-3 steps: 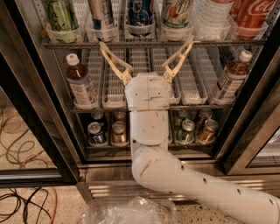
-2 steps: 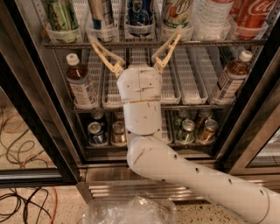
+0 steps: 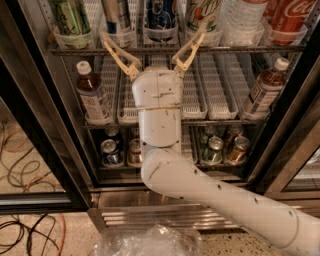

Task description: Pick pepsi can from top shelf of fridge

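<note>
The pepsi can (image 3: 161, 14), dark blue with white markings, stands on the top shelf (image 3: 250, 49) of the fridge (image 3: 40, 125), in the middle lane behind a clear front stop. My gripper (image 3: 152, 36) is open, its two yellow fingers spread wide. The fingertips (image 3: 103, 36) reach the shelf's front edge on either side of the pepsi can's lane, just below the can. The white wrist is in front of the middle rack. The can's top is cut off by the frame.
On the top shelf a green can (image 3: 70, 17) and a slim blue-silver can (image 3: 117, 17) stand left of the pepsi can. A 7UP can (image 3: 205, 15), a water bottle (image 3: 240, 17) and a Coca-Cola bottle (image 3: 292, 17) stand right. Tea bottles (image 3: 92, 95) occupy the middle rack, cans (image 3: 111, 152) the bottom.
The gripper has moved slightly left, still at the front edge of the top shelf. Its fingers stay spread.
</note>
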Motion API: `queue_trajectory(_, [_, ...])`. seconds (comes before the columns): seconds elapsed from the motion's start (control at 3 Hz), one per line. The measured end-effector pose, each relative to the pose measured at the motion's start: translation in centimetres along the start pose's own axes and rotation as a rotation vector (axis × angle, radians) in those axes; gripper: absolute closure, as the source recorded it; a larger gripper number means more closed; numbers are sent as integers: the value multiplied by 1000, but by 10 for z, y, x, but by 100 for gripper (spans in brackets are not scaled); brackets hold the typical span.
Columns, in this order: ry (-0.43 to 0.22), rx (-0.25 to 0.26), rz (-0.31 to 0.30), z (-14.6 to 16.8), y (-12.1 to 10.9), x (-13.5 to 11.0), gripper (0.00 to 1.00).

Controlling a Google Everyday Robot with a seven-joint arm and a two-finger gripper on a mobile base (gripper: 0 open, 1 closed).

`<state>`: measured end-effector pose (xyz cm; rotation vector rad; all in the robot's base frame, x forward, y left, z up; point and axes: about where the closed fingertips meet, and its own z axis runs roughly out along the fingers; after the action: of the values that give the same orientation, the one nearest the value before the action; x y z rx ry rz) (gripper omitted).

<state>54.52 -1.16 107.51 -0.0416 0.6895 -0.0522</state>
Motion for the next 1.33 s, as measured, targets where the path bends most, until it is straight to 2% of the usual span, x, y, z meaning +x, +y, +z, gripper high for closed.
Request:
queue_trajectory(0.33, [1,41,34,9,-2,5,0])
queue_trajectory(0.67, [1,42,35,10,-1,5,0])
queue_trajectory(1.0, [1,42,35,10,-1,5,18])
queue_trajectory(1.33, [1,42,35,10,-2,5,24])
